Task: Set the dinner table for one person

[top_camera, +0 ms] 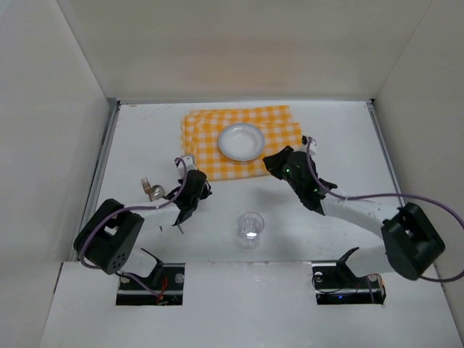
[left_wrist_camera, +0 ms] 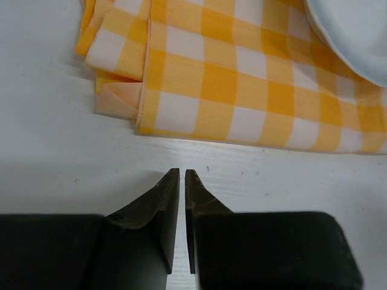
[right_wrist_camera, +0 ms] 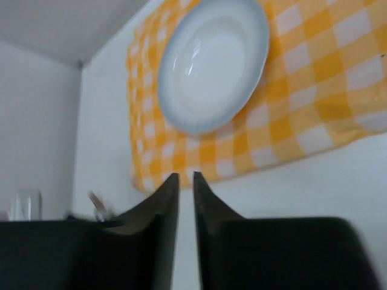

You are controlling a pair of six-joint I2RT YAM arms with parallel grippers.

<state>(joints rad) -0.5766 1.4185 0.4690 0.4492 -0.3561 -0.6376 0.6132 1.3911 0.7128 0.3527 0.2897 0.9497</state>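
From above, the dinner table (top_camera: 348,145) fills the middle of the frame between white walls. A yellow-and-white checked cloth (top_camera: 206,130) lies at upper centre with a white plate (top_camera: 241,141) on it. A clear glass (top_camera: 250,227) stands lower centre on bare tabletop, and a fork (top_camera: 151,190) lies left of centre. My left gripper (top_camera: 192,180) sits just below the cloth's lower left corner; my right gripper (top_camera: 270,161) is at the cloth's lower right, just beside the plate. From my left wrist, the left gripper (left_wrist_camera: 182,172) has its fingers drawn almost together, only a thin slit between them, and grips nothing. It hangs over bare table (left_wrist_camera: 54,151), with the cloth (left_wrist_camera: 242,90) above and the plate's rim (left_wrist_camera: 357,36) in the upper right corner. From my right wrist, the right gripper (right_wrist_camera: 185,175) is likewise nearly closed and empty. The plate (right_wrist_camera: 211,63) on the cloth (right_wrist_camera: 314,78) lies above it, and part of my left arm shows blurred at lower left.
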